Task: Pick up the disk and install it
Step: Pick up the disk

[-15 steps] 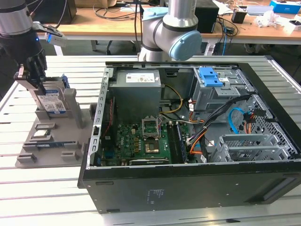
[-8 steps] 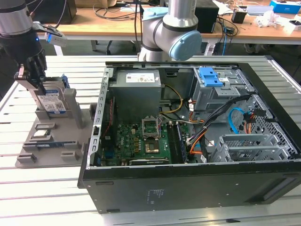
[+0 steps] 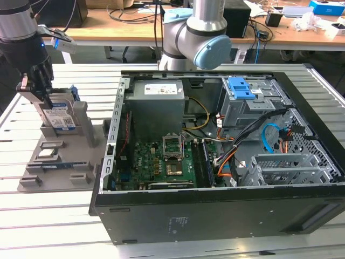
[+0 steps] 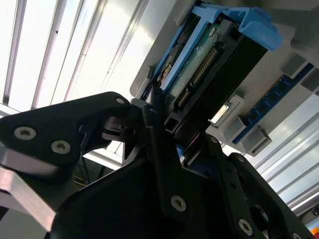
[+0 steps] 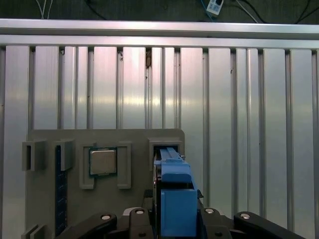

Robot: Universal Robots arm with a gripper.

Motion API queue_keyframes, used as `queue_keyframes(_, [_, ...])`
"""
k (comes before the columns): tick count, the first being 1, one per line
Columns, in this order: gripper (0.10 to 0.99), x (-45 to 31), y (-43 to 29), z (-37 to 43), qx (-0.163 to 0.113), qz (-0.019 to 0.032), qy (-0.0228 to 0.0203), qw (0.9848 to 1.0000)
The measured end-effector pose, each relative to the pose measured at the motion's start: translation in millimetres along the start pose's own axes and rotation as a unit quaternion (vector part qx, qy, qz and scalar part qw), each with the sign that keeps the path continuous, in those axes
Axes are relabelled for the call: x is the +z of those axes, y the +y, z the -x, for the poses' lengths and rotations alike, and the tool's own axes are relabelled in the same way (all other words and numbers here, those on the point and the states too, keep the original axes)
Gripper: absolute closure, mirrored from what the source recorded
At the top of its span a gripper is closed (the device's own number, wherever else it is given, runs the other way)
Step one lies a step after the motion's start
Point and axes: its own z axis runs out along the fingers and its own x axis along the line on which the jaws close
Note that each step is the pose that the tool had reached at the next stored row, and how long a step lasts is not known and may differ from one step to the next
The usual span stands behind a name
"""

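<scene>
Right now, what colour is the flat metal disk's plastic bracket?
Blue bracket, best in first wrist view.

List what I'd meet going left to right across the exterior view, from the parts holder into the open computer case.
disk, standing in the grey holder → power supply → blue latch → lower silver cage. The claw is left out because it overlaps the disk.

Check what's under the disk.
The disk stands on edge in a slot of the grey holder, which lies on the slatted table. The slot's floor is hidden by the disk.
</scene>
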Motion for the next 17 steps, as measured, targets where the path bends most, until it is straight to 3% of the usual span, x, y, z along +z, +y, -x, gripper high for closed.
queue_keyframes(6, [0.722, -1.8, 0.0, 0.0, 0.0, -0.0001, -0.0001, 1.0])
queue_keyframes(17, [0.722, -23.2, 1.0, 1.0, 0.0, -0.0001, 0.0, 1.0])
